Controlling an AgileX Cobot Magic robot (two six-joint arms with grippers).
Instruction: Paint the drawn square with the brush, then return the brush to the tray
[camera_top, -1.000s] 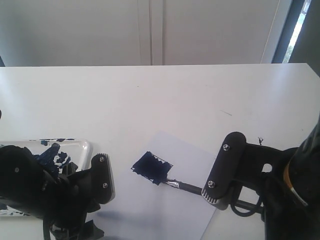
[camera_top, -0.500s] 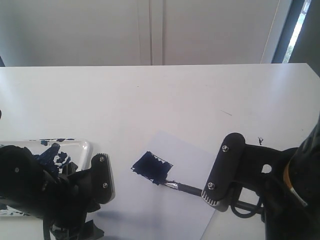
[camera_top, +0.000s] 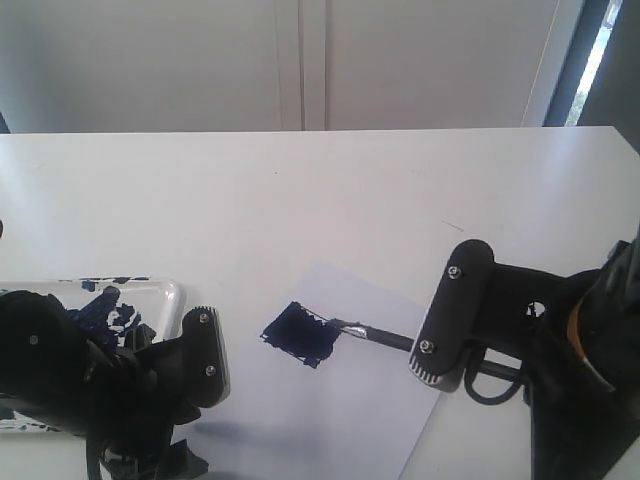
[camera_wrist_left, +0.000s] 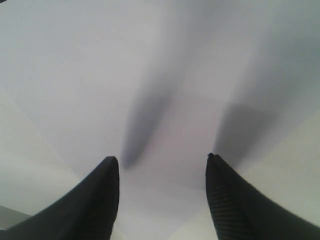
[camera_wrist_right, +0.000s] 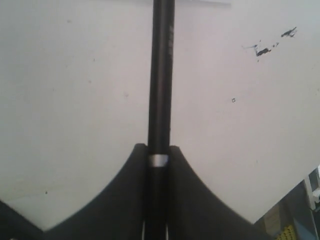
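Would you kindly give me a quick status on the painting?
Right claw shut on long thin black paintbrush, tip at small dark navy painted square. Left claw open, empty. No obstruction seen.

A white table (camera_top: 330, 200) fills most of the scene. Behind it stands a pale grey wall (camera_top: 140, 60) with a vertical seam (camera_top: 300, 60). At the far right, a narrow window (camera_top: 603, 45) gives bright daylight.

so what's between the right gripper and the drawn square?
Only the brush in the right gripper: its shaft crosses the white paper to the drawn square. The exterior view shows it.
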